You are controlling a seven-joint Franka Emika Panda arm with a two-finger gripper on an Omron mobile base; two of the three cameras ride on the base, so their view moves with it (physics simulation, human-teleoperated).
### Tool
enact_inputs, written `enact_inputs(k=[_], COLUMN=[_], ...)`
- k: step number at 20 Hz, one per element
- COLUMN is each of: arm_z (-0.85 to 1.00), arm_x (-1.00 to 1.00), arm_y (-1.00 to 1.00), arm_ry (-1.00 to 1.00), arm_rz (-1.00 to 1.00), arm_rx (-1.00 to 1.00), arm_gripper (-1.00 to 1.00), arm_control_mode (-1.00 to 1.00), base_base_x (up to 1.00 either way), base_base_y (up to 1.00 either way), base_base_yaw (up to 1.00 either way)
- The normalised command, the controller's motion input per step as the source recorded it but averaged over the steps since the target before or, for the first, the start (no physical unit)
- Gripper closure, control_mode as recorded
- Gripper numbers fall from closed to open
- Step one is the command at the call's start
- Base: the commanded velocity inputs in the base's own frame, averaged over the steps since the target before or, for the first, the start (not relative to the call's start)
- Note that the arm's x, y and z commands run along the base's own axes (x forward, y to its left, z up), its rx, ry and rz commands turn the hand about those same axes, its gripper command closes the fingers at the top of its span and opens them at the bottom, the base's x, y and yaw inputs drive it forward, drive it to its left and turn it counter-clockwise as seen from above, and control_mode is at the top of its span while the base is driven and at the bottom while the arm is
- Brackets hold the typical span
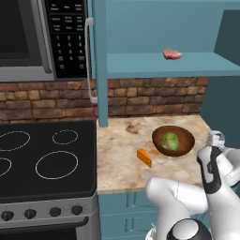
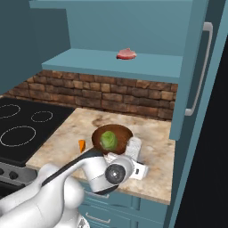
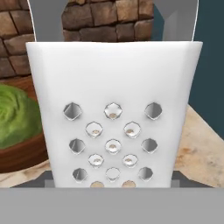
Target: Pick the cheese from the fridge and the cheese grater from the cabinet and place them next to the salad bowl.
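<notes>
Here, view by view.
Left base view: cheese (image 1: 144, 157) lies on the tabletop (image 1: 117, 159) just left of the salad bowl (image 1: 183, 136).
Right base view: cheese grater (image 2: 133, 148) stands upright just right of the bowl, on the tabletop.
Hand view: claw (image 3: 112, 181) wide, its fingers flanking the grater's base; contact unclear.

**Colours on my counter**

My view: cheese grater (image 3: 113, 109) pale silver-white, staggered holes. Beside it, dark-brown salad bowl (image 2: 116, 132) with green lettuce (image 2: 108, 140). Left of the bowl, orange cheese (image 1: 144, 157). Counter (image 1: 119, 154) mottled beige; cabinet (image 1: 154, 64) teal; meat (image 1: 172, 54) pinkish-red.
</notes>
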Motion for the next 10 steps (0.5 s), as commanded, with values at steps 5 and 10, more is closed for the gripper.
enact_inputs(k=[5,10], arm_z=[-0.16,-0.18], arm_x=[0.10,0.12], arm_y=[0.00,0.00], arm_ry=[-0.01,-0.05], arm_rz=[0.09,0.05], arm_rx=[0.03,0.00], arm_gripper=[1.00,1.00], arm_control_mode=[-1.00,-1.00], base_base_x=[0.00,0.00], base_base_y=[0.00,0.00], base_base_yaw=[0.00,0.00])
